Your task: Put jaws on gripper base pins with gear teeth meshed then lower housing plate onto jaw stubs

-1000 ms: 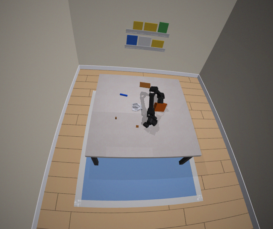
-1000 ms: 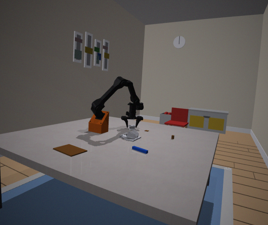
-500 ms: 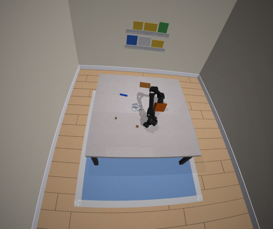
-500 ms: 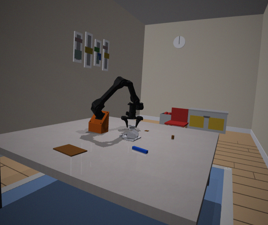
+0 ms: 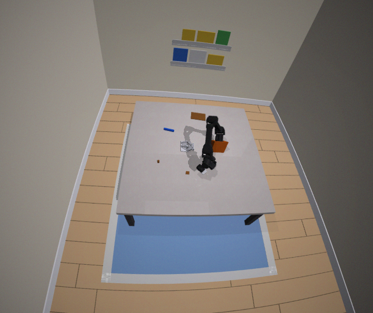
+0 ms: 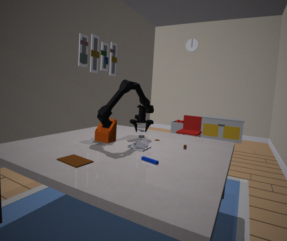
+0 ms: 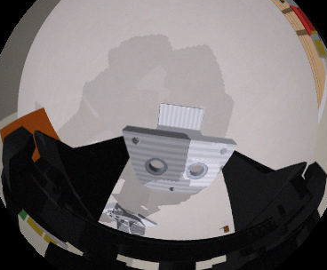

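Observation:
My gripper is shut on the pale grey housing plate, one finger at each side edge. In the wrist view the plate shows two large round holes, small holes near its edges and a ribbed tab beyond. It hangs above the table. The gripper base lies on the table, away from the held plate. The light grey jaws are on the base. Whether both sit fully on their pins with teeth meshed cannot be told.
The orange arm mount stands on the table. A blue bar, a flat brown board, a small brown block and a small brown tile also lie there.

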Controlling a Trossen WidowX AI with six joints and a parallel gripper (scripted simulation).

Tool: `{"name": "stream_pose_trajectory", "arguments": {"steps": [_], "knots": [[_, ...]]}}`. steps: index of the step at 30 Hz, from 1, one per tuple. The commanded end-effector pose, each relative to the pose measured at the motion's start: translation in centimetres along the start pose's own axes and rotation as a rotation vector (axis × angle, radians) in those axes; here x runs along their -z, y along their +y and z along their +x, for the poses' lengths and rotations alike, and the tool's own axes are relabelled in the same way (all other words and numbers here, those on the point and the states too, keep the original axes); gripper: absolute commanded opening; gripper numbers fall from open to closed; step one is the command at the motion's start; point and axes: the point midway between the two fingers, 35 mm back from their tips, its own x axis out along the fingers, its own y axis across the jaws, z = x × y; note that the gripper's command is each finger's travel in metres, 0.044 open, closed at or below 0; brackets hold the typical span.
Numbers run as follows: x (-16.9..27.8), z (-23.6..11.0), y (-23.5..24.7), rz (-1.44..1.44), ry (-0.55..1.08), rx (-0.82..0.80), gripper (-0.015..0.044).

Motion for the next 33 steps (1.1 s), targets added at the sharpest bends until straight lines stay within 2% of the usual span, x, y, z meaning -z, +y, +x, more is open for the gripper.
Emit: {"name": "stream_pose_trajectory", "arguments": {"steps": [1, 7, 15, 33], "knots": [[-0.1, -1.5, -0.3, 0.007, -0.007, 0.011, 0.0351], [-0.1, -3.3, -0.1, 0.006, -0.006, 0.011, 0.0351], [0.1, -3.4, -0.1, -0.001, -0.007, 0.012, 0.0351], [6.0, -4.7, 0.4, -0.166, -0.022, 0.032, 0.0351]]}}
